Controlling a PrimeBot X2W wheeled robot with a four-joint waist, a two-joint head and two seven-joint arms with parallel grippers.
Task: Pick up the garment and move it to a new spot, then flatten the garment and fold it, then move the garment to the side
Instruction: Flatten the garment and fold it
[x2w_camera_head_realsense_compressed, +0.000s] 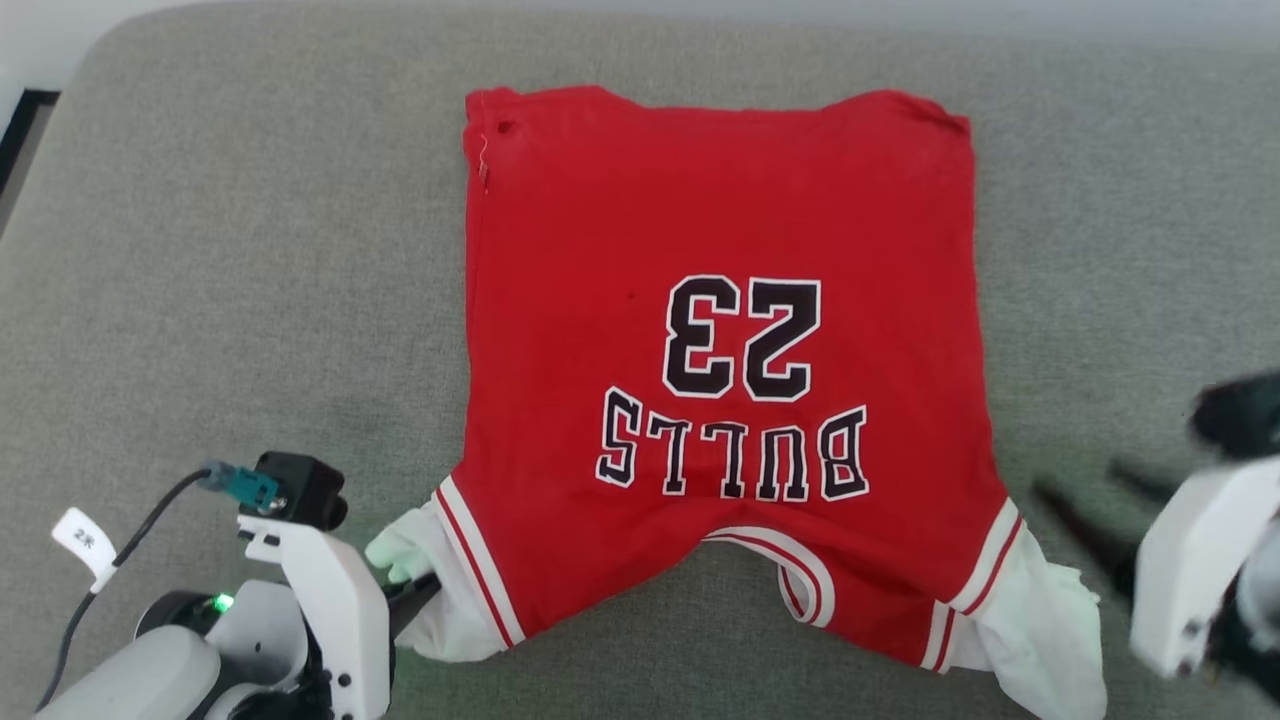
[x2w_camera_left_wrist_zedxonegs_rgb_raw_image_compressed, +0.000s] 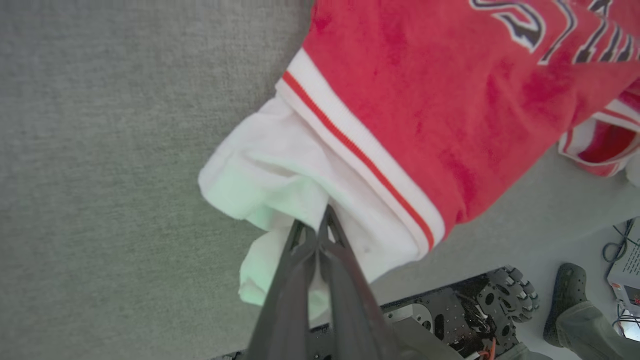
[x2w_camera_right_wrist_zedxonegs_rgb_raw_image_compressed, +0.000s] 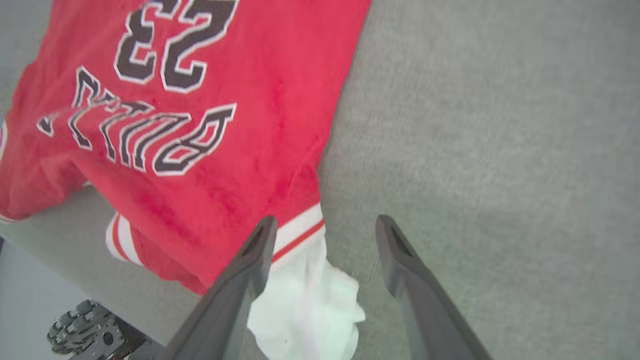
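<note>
Being pinched at one white sleeve (x2w_camera_left_wrist_zedxonegs_rgb_raw_image_compressed: 270, 170) by the clenched left fingers (x2w_camera_left_wrist_zedxonegs_rgb_raw_image_compressed: 295, 280) while the right fingers (x2w_camera_right_wrist_zedxonegs_rgb_raw_image_compressed: 235, 290) stand released, the garment (x2w_camera_head_realsense_compressed: 720, 300) can be dragged askew.

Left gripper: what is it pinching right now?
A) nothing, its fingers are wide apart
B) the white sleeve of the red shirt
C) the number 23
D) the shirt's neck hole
B: in the left wrist view the left gripper has its two dark fingers pressed together on the white sleeve of the garment, beside the red-and-white striped trim.
</note>
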